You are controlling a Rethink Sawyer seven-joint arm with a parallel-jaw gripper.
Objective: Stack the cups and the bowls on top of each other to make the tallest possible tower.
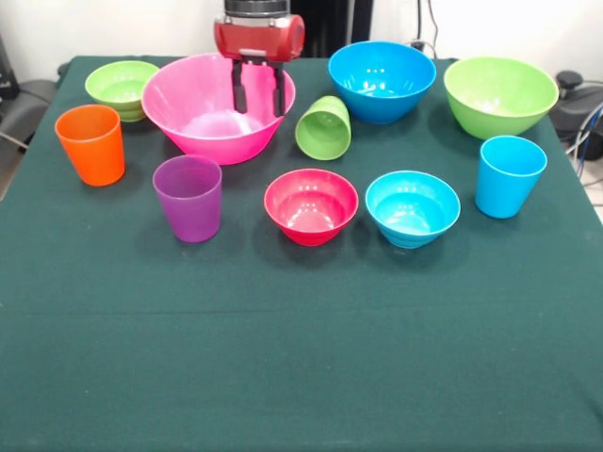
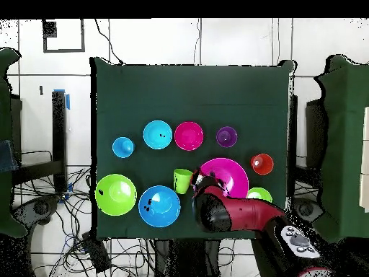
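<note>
Ten pieces on the green table [image 1: 301, 377], none stacked, so no tower. Front view, left to right: orange cup [image 1: 91, 143] upright at the left edge; small green bowl [image 1: 122, 88] behind it; purple cup [image 1: 188, 197] upright, in front of the large pink bowl [image 1: 203, 118]. Gripper [image 1: 258, 92] hangs over the pink bowl's right half, fingers [image 1: 239, 87] wide open with a visible gap between them, holding nothing. Light green cup [image 1: 324, 127] lies on its side just right of the pink bowl, mouth toward the camera. Small red bowl [image 1: 311, 205] in front of it, small light blue bowl [image 1: 413, 207] beside that. Medium blue bowl [image 1: 382, 80] at the back, medium green bowl [image 1: 500, 94] right of it, light blue cup [image 1: 510, 175] upright in front of the green one. Overhead agrees: arm [image 2: 238, 215] reaches over the pink bowl's rim [image 2: 234, 169], tipped cup [image 2: 183, 180] just beside that bowl.
</note>
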